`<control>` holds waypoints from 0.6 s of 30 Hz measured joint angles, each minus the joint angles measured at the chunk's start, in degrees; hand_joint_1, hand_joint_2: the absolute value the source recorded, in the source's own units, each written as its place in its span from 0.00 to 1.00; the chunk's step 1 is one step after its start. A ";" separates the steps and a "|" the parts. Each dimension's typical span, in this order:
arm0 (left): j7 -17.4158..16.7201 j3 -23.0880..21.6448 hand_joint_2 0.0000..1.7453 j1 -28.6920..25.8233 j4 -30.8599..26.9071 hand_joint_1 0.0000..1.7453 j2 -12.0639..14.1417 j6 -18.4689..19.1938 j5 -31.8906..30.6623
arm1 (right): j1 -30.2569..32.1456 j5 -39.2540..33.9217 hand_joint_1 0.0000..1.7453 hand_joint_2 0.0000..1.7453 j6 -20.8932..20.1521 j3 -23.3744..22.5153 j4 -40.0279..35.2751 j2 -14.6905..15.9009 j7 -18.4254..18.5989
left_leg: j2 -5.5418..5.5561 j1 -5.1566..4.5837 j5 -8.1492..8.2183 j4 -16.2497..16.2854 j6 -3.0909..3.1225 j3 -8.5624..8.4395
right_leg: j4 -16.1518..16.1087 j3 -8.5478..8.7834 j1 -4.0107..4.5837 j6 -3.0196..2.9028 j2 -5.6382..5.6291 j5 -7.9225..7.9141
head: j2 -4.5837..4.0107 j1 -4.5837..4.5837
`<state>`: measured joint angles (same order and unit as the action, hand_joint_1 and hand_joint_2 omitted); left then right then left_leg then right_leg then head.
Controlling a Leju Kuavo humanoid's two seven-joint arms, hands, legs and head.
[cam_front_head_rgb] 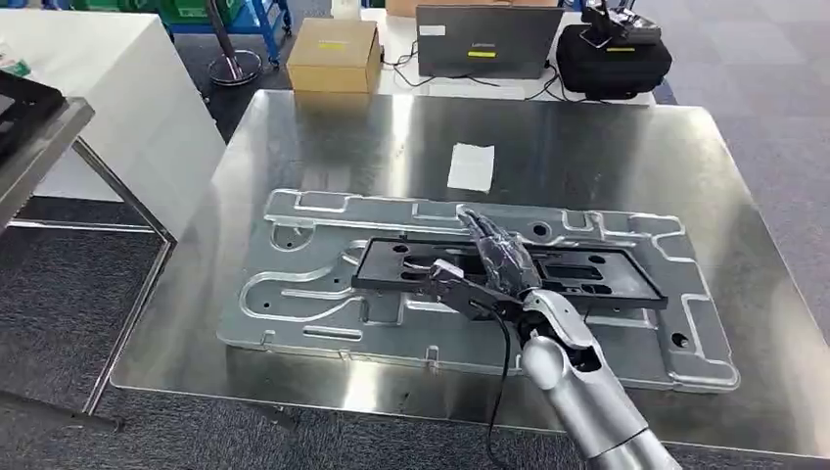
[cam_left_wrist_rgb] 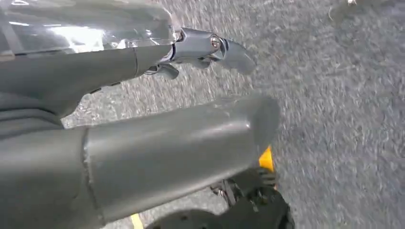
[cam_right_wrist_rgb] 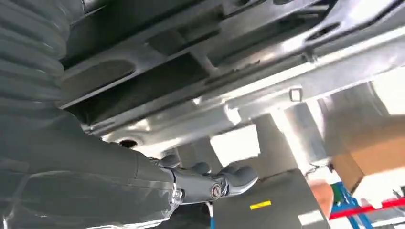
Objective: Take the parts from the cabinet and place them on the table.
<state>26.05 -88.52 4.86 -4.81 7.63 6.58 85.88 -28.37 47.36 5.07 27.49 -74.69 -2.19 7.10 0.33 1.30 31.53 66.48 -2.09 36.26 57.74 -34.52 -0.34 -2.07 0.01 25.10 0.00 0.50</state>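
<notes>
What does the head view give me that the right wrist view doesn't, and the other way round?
Head view alone: the whole shiny steel table, the complete outline of the large silver stamped metal plate with the black rectangular frame part lying on it, and the right hand resting on that frame. Right wrist view alone: a close look along the plate's edge. Both share: the plate, the black frame, the white paper slip, the brown cardboard box and the right hand.
</notes>
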 joint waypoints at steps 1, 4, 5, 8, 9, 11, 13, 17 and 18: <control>0.00 0.00 0.00 -0.01 0.00 0.00 0.00 0.00 0.02 | 0.28 -0.06 0.00 1.00 0.00 0.04 -0.02 0.02 -0.02 | 0.00 0.00 1.99 4.84 -0.17 2.41 | 0.02 0.04 0.12 -0.13 0.07 0.09 | 0.00 -0.02; -0.09 0.00 0.00 -0.36 0.00 0.00 0.00 0.00 0.20 | 1.09 -0.57 0.00 1.00 -0.02 0.15 -0.04 0.02 -0.37 | -0.01 0.00 0.59 7.51 -0.25 4.24 | 0.29 0.12 0.22 -0.20 0.02 0.33 | 0.00 0.00; -0.09 0.00 0.00 -0.34 0.00 0.00 0.00 0.00 0.33 | 1.15 -0.70 0.00 1.00 -0.04 0.18 -0.09 0.02 -0.44 | -0.03 0.00 -1.84 3.59 -0.18 2.49 | 0.48 0.19 0.18 -0.12 -0.02 0.45 | 0.00 0.00; -0.04 0.00 0.00 -0.18 0.00 0.00 0.00 0.02 0.72 | 1.16 -0.81 0.00 1.00 -0.11 0.18 -0.44 0.04 -0.57 | -0.16 -0.41 -5.15 -7.54 0.48 -2.74 | 1.27 0.14 0.62 0.59 -0.12 1.13 | 0.00 0.09; -0.02 0.00 0.00 -0.13 0.00 0.00 0.00 0.07 0.90 | 1.23 -0.81 0.00 1.00 -0.15 0.20 -0.52 0.07 -0.57 | -0.05 -0.42 -5.43 -7.51 0.95 -2.73 | 1.26 0.00 0.53 0.85 -0.14 1.01 | 0.00 -0.04; 0.04 0.00 0.00 -0.29 0.00 0.00 0.00 0.11 0.92 | 1.32 -0.85 0.00 1.00 -0.20 0.29 -0.74 0.07 -0.59 | 0.00 -0.70 -5.51 -7.50 1.41 -2.58 | 0.94 0.07 0.28 1.44 -0.11 0.81 | 0.00 0.00; 0.15 0.00 0.00 -0.27 0.00 0.00 -0.11 0.22 0.94 | 1.34 -0.92 0.00 1.00 -0.20 0.33 -1.12 0.13 -0.61 | -0.11 -0.11 -6.13 -8.45 2.36 -3.04 | 1.59 0.05 0.21 2.12 -0.16 1.50 | 0.00 0.00; 0.22 0.00 0.00 -0.23 0.00 0.00 -0.20 0.35 0.96 | 1.74 -0.96 0.00 1.00 -0.24 0.42 -1.31 0.44 -0.63 | -0.13 -0.22 -6.13 -8.54 3.11 -3.01 | 16.50 -7.24 -0.03 2.72 -0.14 8.91 | 0.00 -0.44; 0.22 0.00 0.00 -0.27 0.00 0.00 -0.22 0.35 0.96 | 1.92 -1.01 0.00 1.00 -0.28 0.44 -1.31 0.59 -0.63 | -0.12 -0.23 -6.12 -8.50 3.11 -3.01 | 18.32 -8.30 -0.06 2.79 -0.12 8.94 | 0.00 -0.46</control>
<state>26.27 -88.52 4.60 -4.81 7.41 6.93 86.84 -26.44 46.36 4.79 27.93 -76.00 -1.60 6.47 0.22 1.07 25.41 57.98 1.03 33.25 76.06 -42.82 -0.39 0.72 -0.11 34.04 0.00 0.04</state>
